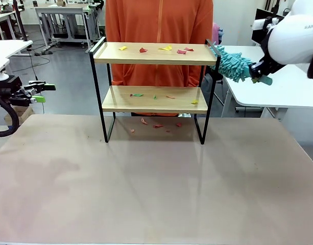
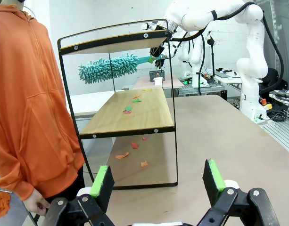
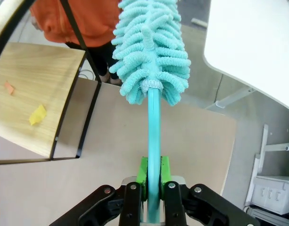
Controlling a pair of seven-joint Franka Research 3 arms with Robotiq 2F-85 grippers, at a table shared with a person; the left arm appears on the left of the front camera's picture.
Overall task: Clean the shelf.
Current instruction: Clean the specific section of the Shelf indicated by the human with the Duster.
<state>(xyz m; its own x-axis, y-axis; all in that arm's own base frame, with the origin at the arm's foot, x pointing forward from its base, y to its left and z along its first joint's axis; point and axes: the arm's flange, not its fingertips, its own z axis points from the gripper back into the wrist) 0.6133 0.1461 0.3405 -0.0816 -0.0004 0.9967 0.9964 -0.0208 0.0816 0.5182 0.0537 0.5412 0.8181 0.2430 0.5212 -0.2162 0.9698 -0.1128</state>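
Note:
The shelf point(image 1: 155, 53) is a two-tier wooden rack in a black frame at the table's far middle. Small coloured paper scraps point(image 1: 165, 48) lie on its top board, on its lower board point(image 1: 146, 99) and on the table beneath. My right gripper point(image 1: 258, 71) is shut on the handle of a teal fluffy duster point(image 1: 233, 63), whose head hangs just off the shelf's right end at top-board height. In the right wrist view the duster point(image 3: 151, 52) points away from the gripper point(image 3: 152, 176). My left gripper point(image 1: 44, 93) is open at the far left, and its fingers point(image 2: 214, 175) face the shelf point(image 2: 130, 113).
A person in an orange hoodie point(image 1: 159, 30) stands right behind the shelf. A white side table point(image 1: 279, 87) lies under my right arm. The brown tabletop point(image 1: 156, 184) stretches in front of the shelf.

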